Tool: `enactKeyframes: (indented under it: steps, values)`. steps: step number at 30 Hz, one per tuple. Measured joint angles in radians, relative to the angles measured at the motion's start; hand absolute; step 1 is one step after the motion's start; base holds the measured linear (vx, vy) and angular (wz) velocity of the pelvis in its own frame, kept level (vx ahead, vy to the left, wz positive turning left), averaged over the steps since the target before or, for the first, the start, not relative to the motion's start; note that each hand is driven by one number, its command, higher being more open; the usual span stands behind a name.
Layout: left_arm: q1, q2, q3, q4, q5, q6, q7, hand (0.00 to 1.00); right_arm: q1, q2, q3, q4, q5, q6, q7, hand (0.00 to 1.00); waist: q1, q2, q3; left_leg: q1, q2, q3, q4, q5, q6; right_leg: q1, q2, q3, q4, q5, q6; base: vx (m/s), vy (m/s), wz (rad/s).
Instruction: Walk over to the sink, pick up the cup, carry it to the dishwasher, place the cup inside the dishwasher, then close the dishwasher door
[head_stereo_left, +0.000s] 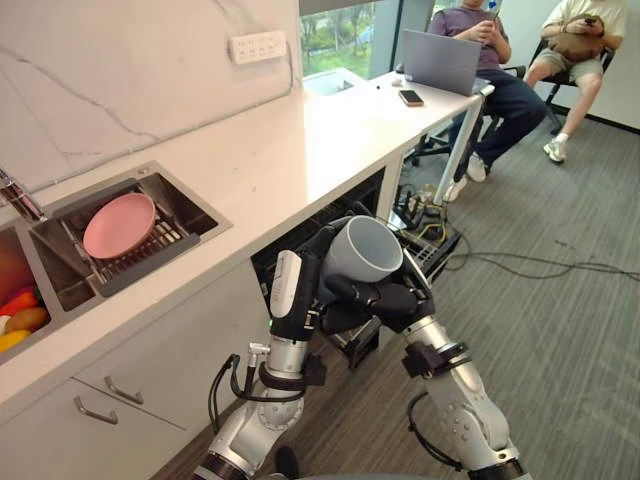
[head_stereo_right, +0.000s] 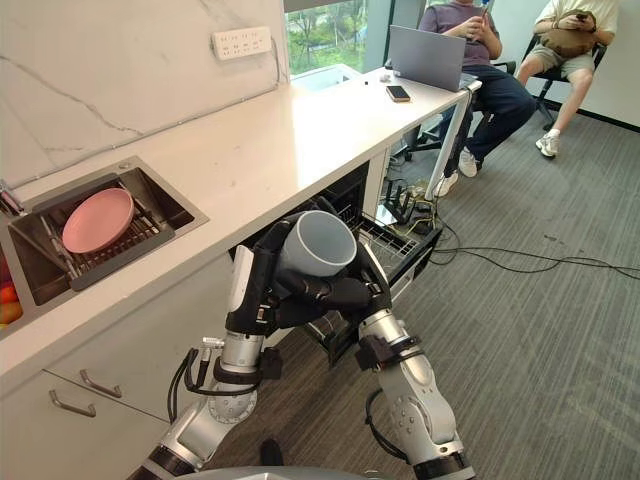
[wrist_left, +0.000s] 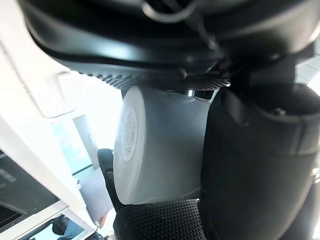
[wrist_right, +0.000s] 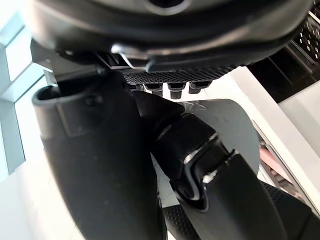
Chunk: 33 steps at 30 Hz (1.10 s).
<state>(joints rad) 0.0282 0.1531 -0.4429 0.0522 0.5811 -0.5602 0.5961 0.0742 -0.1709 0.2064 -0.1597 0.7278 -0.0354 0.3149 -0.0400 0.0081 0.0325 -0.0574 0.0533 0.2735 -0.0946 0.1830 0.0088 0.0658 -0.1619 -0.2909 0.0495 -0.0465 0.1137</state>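
Cup: a grey round cup (head_stereo_left: 362, 250), tilted with its open mouth up and away from the robot, is held in the air between both hands, in front of the counter's edge and above the dishwasher's pulled-out rack.
Left hand: the left hand (head_stereo_left: 303, 298) stands upright against the cup's near side, its fingers and thumb curled round the cup; its wrist view shows the cup's pale base (wrist_left: 129, 135) wedged between the ribbed pads.
Right hand: the right hand (head_stereo_left: 378, 298) lays its dark fingers across the cup's lower wall from the other side, spread open and touching the left hand.
Dishwasher: the open black dishwasher (head_stereo_right: 398, 243) sits under the counter, its wire rack drawn out over the grey carpet.
Sink: a stainless steel sink (head_stereo_left: 195, 218) is set in the long white countertop (head_stereo_left: 300, 150), well left of the cup; a round pink plate (head_stereo_left: 119, 225) leans on its rack.
Background: a grey open laptop (head_stereo_left: 440, 60) and a dark phone (head_stereo_left: 410, 98) lie at the counter's far end, where two people (head_stereo_left: 488, 45) sit on chairs.
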Motion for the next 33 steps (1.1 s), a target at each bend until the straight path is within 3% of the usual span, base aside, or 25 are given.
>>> enactKeyframes:
  steps: [5,6,22,23,33]
  values:
    - [-0.003,0.028,-0.016,0.000,-0.012,-0.001,0.000,0.00,-0.019,-0.024,0.001,0.032,0.035,0.010,0.054,1.00,0.000,0.000,-0.002,-0.007,0.001,-0.012,0.000,0.006,-0.001,0.000,0.001,-0.011,0.000,-0.001,-0.007,0.00,0.013,0.07]
    - [-0.003,0.034,-0.018,0.000,-0.012,-0.002,0.000,0.00,-0.019,-0.027,0.001,0.035,0.035,0.010,0.061,0.00,0.000,0.000,-0.002,-0.010,0.001,-0.015,0.000,0.008,-0.001,0.000,0.001,-0.013,-0.001,-0.001,-0.008,0.00,0.011,0.08]
    - [-0.011,0.036,-0.056,-0.003,-0.116,-0.005,-0.034,0.00,-0.024,-0.061,0.003,0.038,-0.001,-0.046,0.058,0.00,-0.001,-0.006,-0.008,-0.021,0.004,-0.015,0.000,0.007,-0.003,-0.002,0.004,-0.012,-0.023,0.016,-0.008,0.00,0.001,0.00]
    - [-0.011,0.036,-0.056,-0.003,-0.116,-0.005,-0.034,1.00,-0.024,-0.060,0.003,0.038,-0.001,-0.046,0.057,0.00,0.000,-0.006,-0.008,-0.021,0.004,-0.015,0.000,0.007,-0.003,-0.002,0.005,-0.012,-0.023,0.016,-0.008,0.00,0.000,0.00]
    - [0.014,0.035,-0.060,-0.015,-0.160,-0.049,-0.084,1.00,-0.023,-0.016,-0.024,0.065,0.057,-0.046,0.063,0.00,0.000,-0.005,-0.008,-0.022,0.005,-0.015,0.000,0.005,-0.005,-0.001,0.006,-0.015,-0.025,0.016,-0.008,0.00,0.000,0.00]
